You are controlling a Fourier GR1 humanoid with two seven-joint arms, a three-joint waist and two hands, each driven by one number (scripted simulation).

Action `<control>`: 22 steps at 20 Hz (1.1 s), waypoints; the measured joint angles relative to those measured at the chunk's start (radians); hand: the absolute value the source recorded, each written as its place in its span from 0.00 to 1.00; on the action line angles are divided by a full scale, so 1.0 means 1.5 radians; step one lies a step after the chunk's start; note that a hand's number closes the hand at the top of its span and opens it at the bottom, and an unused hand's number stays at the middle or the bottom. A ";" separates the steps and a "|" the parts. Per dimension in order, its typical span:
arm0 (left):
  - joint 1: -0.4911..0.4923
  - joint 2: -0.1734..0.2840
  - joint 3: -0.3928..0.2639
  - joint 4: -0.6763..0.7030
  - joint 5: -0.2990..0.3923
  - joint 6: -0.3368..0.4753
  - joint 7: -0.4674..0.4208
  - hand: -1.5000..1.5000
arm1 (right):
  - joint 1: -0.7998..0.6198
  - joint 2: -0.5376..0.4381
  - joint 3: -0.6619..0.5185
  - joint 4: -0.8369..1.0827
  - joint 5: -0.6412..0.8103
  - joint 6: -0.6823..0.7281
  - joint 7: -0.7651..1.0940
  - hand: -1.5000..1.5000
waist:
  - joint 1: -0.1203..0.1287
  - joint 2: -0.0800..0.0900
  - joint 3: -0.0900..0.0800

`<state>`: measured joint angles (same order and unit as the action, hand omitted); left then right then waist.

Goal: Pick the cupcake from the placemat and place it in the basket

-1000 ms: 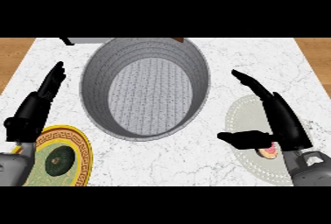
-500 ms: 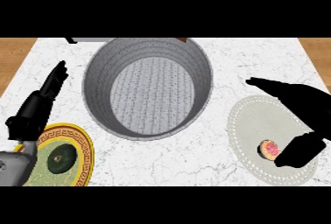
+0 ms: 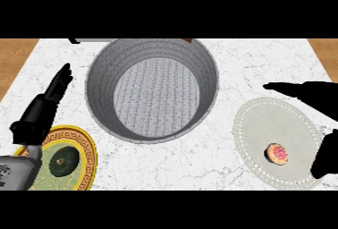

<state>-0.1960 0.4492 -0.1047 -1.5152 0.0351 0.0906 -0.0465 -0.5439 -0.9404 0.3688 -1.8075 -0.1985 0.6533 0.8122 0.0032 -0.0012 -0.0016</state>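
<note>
Right hand (image 3: 315, 96) spread over placemat (image 3: 264, 123) — cupcake (image 3: 277, 153) not yet between thumb and fingers.

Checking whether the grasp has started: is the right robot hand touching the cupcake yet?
Apart. The head view shows pale placemat between the cupcake and the right robot hand, whose fingers spread beside it without closing.

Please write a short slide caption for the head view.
Right hand open beside the cupcake on its placemat; grey basket waits at centre.
</note>
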 measured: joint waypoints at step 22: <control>0.006 -0.034 0.057 -0.025 -0.041 -0.056 0.018 0.50 | 0.110 0.130 0.004 0.161 0.326 0.092 -0.185 0.00 | 0.001 0.001 0.001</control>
<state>-0.1877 0.3977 -0.0193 -1.5528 -0.0260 0.0067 -0.0197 -0.3794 -0.7453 0.3748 -1.5655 0.2905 0.7915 0.5343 0.0045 0.0008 0.0005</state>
